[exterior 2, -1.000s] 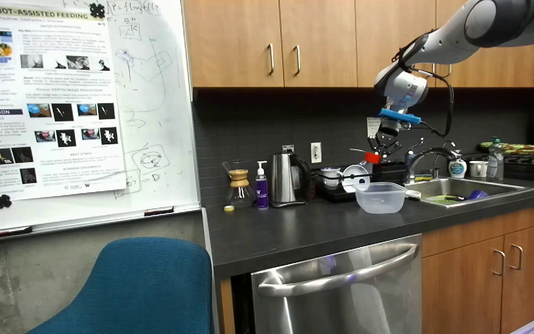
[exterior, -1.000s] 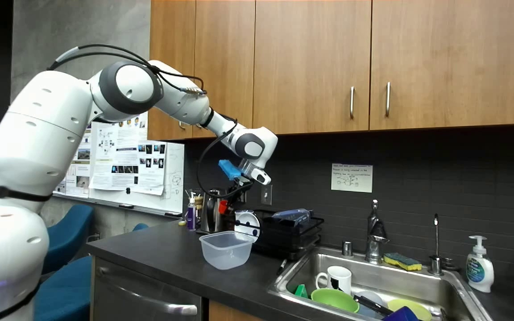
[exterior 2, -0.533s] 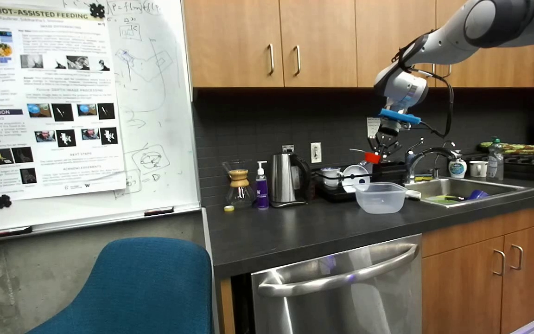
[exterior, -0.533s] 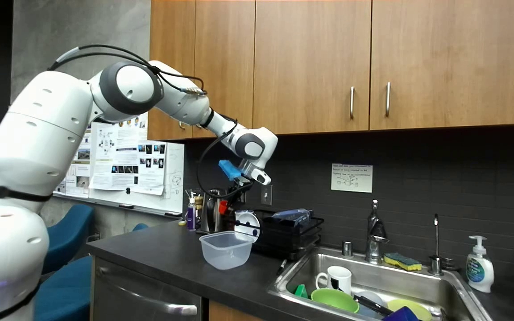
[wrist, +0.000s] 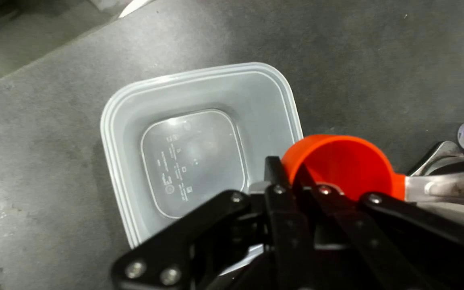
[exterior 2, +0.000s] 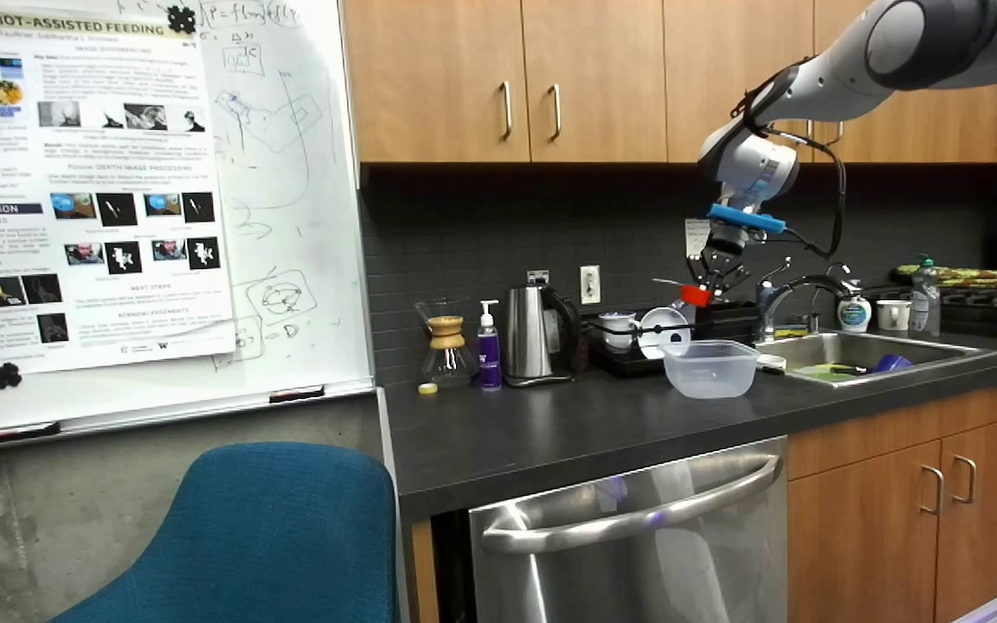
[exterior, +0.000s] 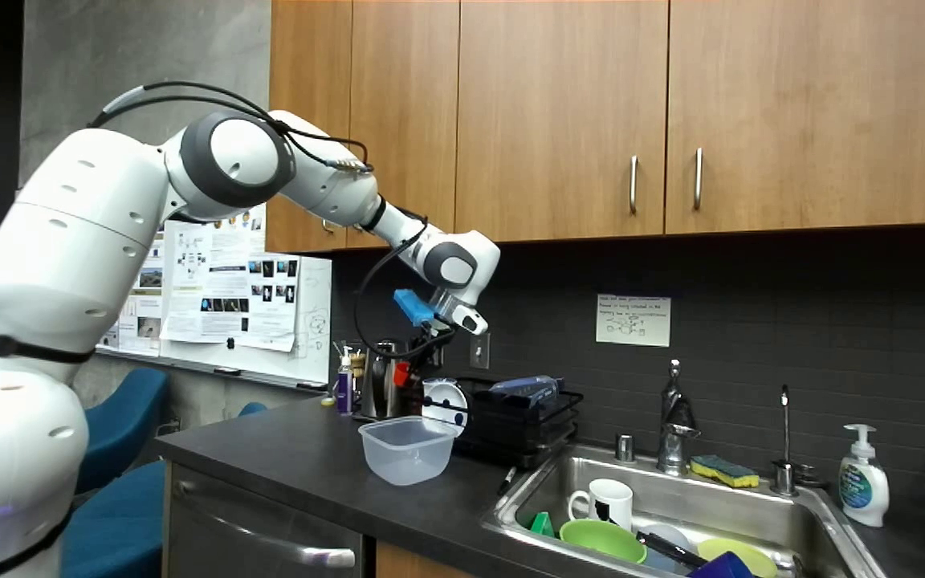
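- Red measuring cup (wrist: pixel 349 165): probably light, stiff, smooth; its rim or flat handle (wrist: pixel 457 187) should grip well.
- Tool (wrist: pixel 290 173): pinching the cup's rim, above the tabletop (wrist: pixel 357 80), near the clear container (wrist: pixel 193 161).

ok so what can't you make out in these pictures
Red measuring cup: lower part hidden by the gripper, wrist view.
Clear container: lower side hidden by the gripper, wrist view.
Wall note: most writing too small, in an exterior view.
Blue item in sink: cut off by bottom edge, in an exterior view.
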Available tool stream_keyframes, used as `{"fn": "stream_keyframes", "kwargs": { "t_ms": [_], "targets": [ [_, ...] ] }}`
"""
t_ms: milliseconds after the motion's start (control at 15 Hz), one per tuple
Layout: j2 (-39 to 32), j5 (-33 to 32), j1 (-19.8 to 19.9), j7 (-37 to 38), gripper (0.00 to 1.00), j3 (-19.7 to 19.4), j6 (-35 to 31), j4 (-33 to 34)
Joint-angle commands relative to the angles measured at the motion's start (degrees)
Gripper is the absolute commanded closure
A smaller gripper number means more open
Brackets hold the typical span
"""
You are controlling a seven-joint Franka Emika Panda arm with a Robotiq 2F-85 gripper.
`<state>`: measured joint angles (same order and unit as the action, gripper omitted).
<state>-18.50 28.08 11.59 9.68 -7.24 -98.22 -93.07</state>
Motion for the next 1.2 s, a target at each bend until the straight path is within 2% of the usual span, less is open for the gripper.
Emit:
{"fn": "stream_keyframes", "kwargs": {
  "t_ms": [0, 600, 667, 800, 933, 1000, 1133],
  "targets": [
    [-0.02, 0.54, 0.26, -0.91, 0.98, 0.16, -0.08, 0.18],
    [0.25, 0.08, 0.09, 0.14, 0.98, -0.02, 0.32, -0.30],
    [0.37, -0.02, 0.07, -0.05, 0.69, -0.03, 0.04, -0.48],
    [0.82, 0.98, 0.10, -0.78, 0.64, 0.09, -2.15, -1.26],
    [1.08, -0.62, -0.49, -1.14, 0.51, -0.04, -5.23, -1.82],
    [-0.28, -0.02, 0.09, -0.29, 0.69, 0.10, -2.35, -0.02],
    [-0.26, -0.12, 0.00, -0.39, 0.56, 0.14, -4.01, -0.29]
  ]
}}
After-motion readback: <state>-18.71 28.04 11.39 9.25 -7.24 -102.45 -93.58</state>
